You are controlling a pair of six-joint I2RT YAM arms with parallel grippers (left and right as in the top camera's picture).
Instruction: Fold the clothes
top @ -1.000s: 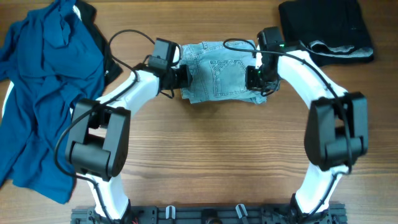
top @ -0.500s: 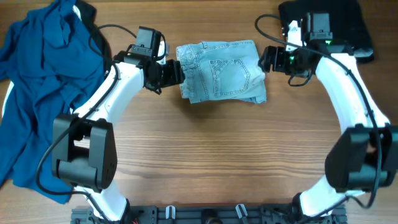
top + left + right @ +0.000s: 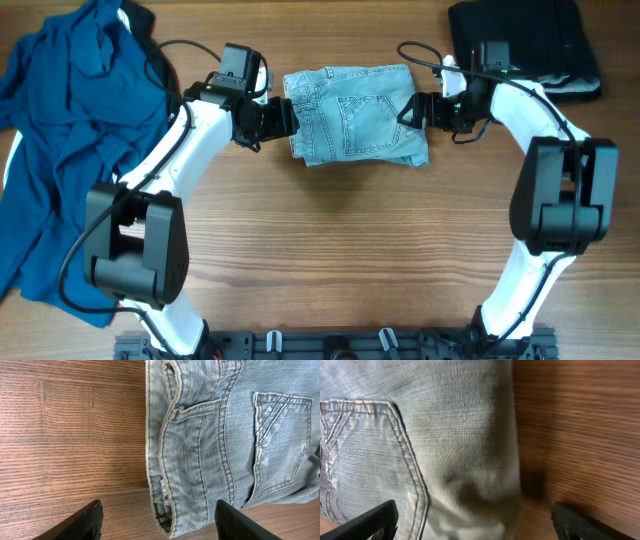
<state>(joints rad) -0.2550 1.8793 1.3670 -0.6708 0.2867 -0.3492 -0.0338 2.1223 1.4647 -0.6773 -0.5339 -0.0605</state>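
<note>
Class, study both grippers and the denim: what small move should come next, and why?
Probably ease the right gripper inward onto the denim garment to grip its right edge. It already lies folded flat, while the left gripper and right gripper sit open beside its side edges, holding nothing.

Wooden table (image 3: pixel 330 250), mid-brown, grain running left to right; same surface seen close up in both wrist views, blurred in the right one. Black rail (image 3: pixel 300 346) along near table edge, overhead view only; fittings too small to identify.
</note>
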